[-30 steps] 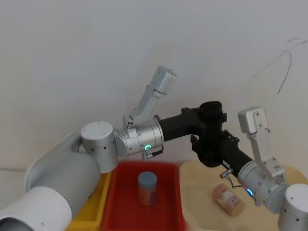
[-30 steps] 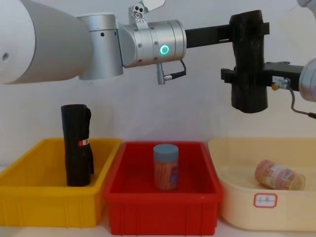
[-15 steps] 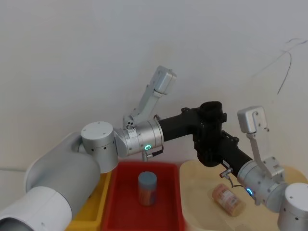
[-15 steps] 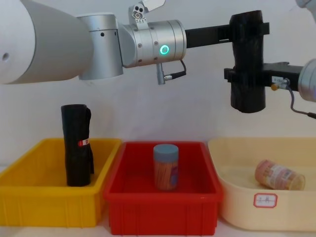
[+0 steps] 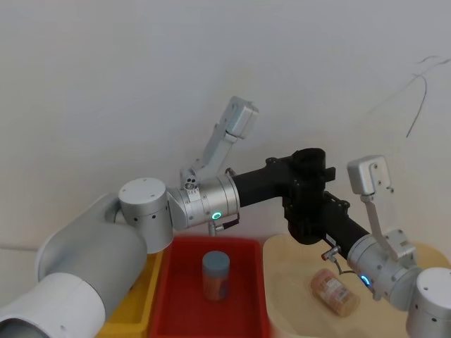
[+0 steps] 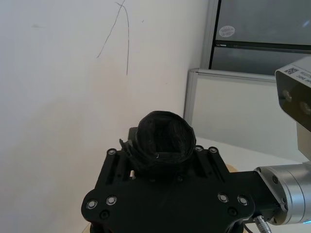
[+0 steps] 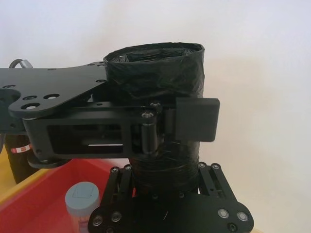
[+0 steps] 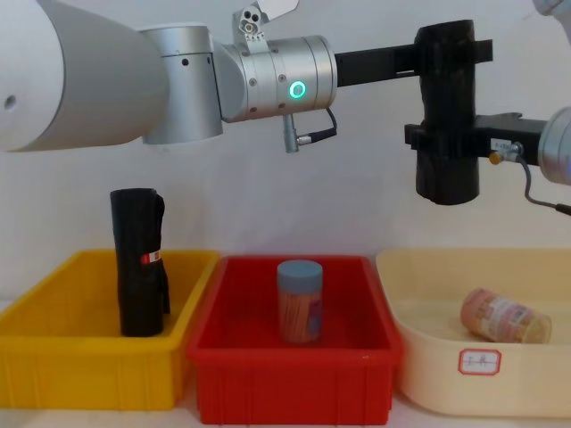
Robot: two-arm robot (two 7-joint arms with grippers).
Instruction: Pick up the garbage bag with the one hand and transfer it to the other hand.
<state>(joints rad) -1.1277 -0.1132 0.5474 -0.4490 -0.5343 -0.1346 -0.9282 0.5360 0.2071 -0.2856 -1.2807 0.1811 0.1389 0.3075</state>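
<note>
The tall matte-black garbage bag roll hangs upright above the cream tray; the green-lit arm's black gripper clasps its top; the blue-lit arm's gripper clamps its lower half.

Labelled black roll stands in yellow bin; probably jar in red bin.

Open air below garbage bag. Obstacles under: jar upright in red bin; labelled black roll in yellow bin.
</note>
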